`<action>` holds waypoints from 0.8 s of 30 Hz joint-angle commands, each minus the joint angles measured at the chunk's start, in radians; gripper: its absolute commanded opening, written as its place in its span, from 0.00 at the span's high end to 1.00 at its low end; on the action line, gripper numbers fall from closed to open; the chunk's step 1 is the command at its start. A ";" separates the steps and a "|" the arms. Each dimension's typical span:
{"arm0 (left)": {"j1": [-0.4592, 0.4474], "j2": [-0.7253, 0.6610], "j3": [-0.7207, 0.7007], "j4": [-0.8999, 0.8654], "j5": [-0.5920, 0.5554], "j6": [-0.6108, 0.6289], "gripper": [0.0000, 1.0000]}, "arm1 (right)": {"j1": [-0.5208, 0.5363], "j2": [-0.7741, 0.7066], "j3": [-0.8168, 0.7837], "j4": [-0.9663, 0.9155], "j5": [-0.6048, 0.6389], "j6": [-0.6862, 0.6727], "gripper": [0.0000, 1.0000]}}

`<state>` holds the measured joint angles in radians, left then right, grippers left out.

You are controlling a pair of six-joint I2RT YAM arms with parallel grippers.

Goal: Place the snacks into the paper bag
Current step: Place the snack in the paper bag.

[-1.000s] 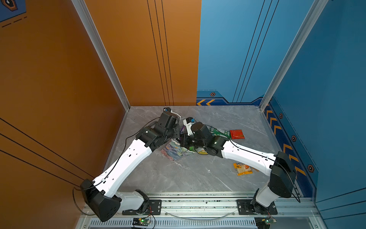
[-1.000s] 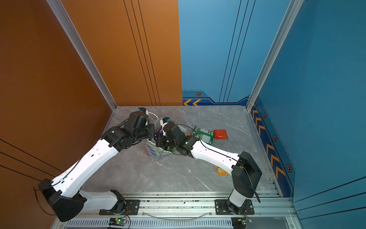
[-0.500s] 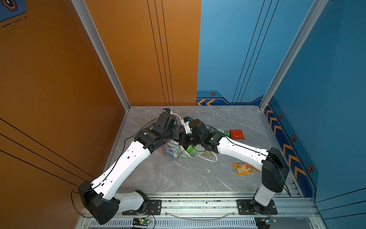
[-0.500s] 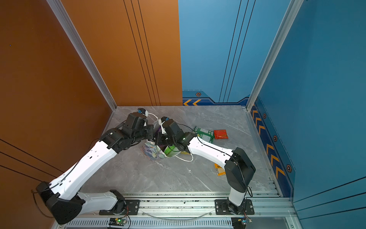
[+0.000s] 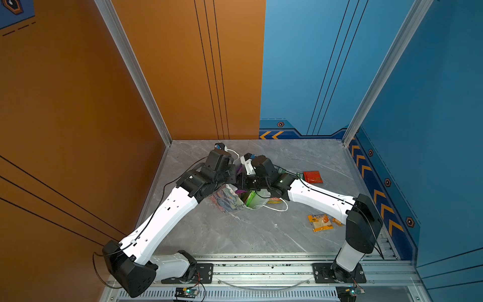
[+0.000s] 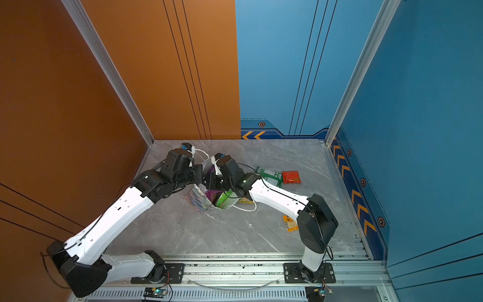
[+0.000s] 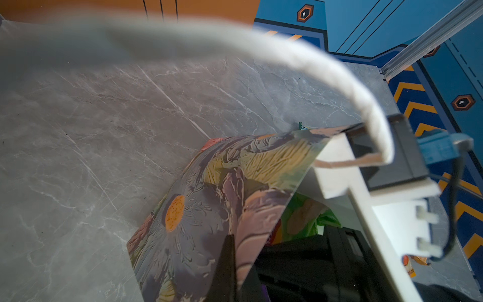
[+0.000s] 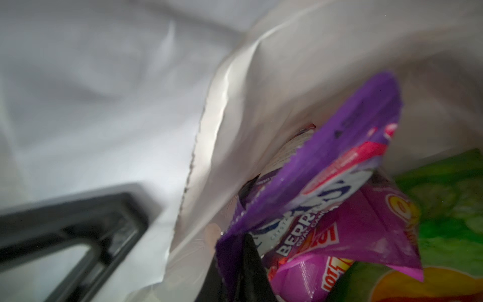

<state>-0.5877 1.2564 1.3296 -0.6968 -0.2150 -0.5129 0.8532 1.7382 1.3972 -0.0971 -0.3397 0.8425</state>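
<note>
Though top views hide grip, left hand (image 7: 234,264) pinches bag (image 7: 209,183); right hand (image 5: 242,182) unclear.

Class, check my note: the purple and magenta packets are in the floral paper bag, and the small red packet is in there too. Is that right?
Not quite. The purple packet and magenta packet are in the paper bag, but the small red packet lies out on the table, as both top views show.

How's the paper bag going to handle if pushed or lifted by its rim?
Likely floppy: the paper bag bows where the left gripper pinches its wall. Probably tips easily: in a top view it leans, packets bunched inside.
</note>
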 commanded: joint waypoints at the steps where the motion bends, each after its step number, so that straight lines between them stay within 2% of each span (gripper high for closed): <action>1: 0.008 -0.045 -0.001 0.063 0.027 0.014 1.00 | -0.019 -0.029 -0.009 0.073 -0.022 0.051 0.88; 11: 0.010 -0.046 0.000 0.066 0.017 0.001 1.00 | 0.033 0.024 0.045 -0.012 0.048 0.001 0.83; 24: 0.043 -0.045 -0.001 0.045 0.008 -0.013 1.00 | 0.044 -0.044 0.056 -0.077 0.110 -0.050 0.58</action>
<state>-0.5560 1.2453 1.3231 -0.6983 -0.2081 -0.5175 0.8913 1.7428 1.4208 -0.1310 -0.2646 0.8234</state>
